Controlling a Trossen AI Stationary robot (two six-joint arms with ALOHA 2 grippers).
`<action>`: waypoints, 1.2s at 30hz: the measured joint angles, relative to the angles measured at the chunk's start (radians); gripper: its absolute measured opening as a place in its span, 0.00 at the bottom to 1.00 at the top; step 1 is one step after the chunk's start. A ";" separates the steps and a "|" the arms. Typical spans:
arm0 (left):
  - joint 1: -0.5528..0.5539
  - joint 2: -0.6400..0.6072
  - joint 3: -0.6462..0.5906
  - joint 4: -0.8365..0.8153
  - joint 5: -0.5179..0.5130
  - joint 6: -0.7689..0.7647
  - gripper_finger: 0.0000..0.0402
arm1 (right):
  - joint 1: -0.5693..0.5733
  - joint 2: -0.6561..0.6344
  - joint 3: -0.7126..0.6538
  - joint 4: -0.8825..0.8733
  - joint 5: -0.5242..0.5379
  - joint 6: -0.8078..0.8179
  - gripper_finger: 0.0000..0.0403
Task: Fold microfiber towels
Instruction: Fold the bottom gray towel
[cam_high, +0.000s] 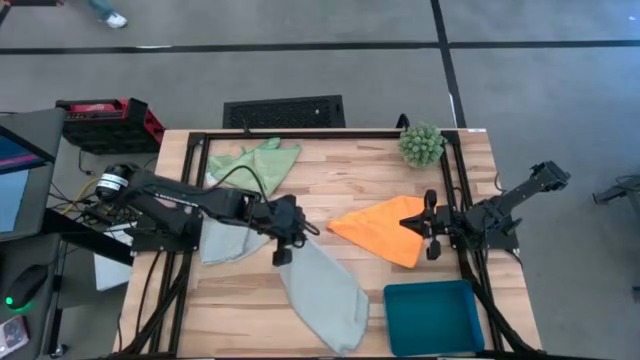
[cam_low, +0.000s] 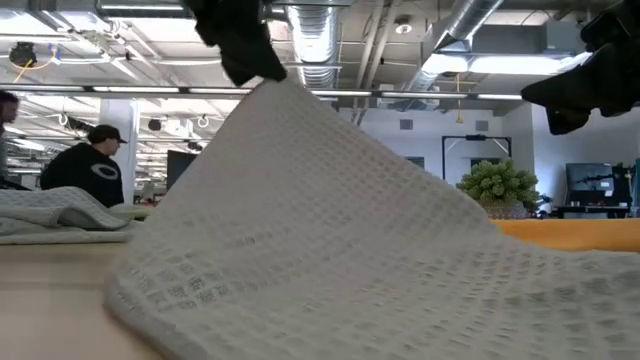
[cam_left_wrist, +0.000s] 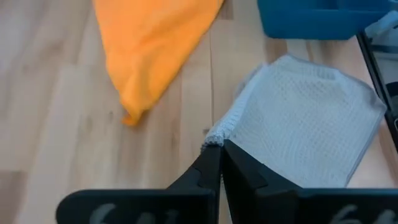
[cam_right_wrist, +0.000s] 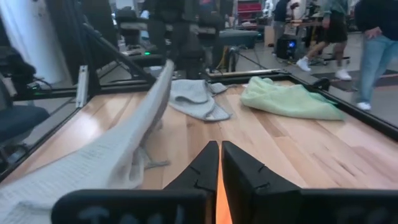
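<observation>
Pale waffle-weave towel (cam_low: 330, 250) fills the low view, one corner raised off the surface (cam_high: 340, 180) at centre, pinched by the left hand (cam_high: 279, 251). Right hand (cam_high: 432, 224) at three o'clock is seen hovering over the orange towel (cam_high: 385, 228). Slip is judged likely: only a thin corner edge is held.

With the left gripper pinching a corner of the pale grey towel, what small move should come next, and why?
Probably carry that corner across toward the towel's far end. The left gripper is shut on the raised corner of the pale grey towel, whose remainder lies flat by the teal tray, unfolded.
</observation>
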 joint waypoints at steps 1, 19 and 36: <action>0.002 0.000 0.021 -0.023 0.000 0.017 0.00 | -0.002 0.000 0.000 0.003 0.009 0.000 0.13; 0.003 0.001 0.161 -0.131 0.011 0.136 0.00 | -0.175 0.000 0.000 0.123 -0.066 -0.193 0.28; 0.007 0.001 0.161 -0.113 0.012 0.143 0.00 | -0.314 0.345 0.183 0.216 -0.203 -0.272 0.28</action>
